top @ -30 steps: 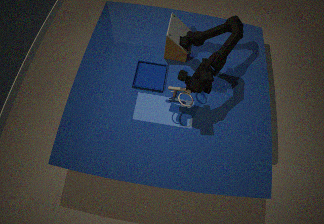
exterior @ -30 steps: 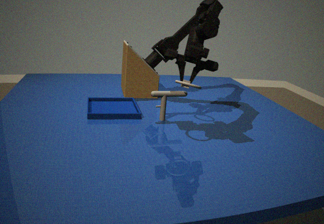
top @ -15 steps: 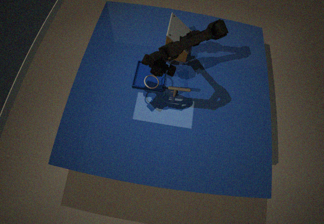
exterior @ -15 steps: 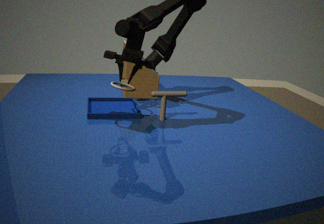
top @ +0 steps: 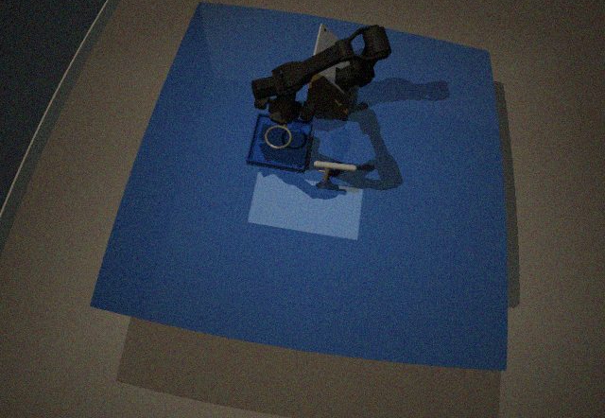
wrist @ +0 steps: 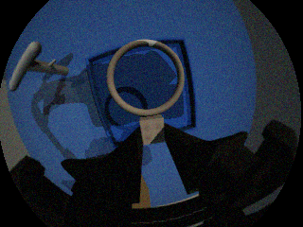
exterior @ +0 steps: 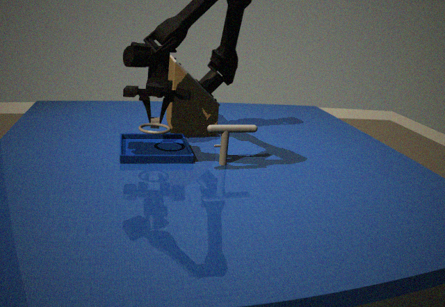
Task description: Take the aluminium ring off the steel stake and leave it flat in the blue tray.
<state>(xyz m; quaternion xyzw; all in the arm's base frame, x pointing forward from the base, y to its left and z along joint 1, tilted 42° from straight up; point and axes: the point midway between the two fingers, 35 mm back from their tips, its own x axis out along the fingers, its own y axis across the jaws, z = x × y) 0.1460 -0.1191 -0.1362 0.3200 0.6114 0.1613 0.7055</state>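
Observation:
The aluminium ring is off the stake and hangs roughly level above the blue tray, with its shadow on the tray floor. My gripper points down and is shut on the ring's welded tab, at the ring's robot-base side. In the top view the fingertips are hard to make out under the dark wrist. The steel stake stands upright beside the tray with nothing around its foot.
The stake's cross-bar spans its top, and a small peg sticks out from its post. The wedge-shaped robot mount stands behind the tray. A pale rectangle shows on the table in front of the tray and stake.

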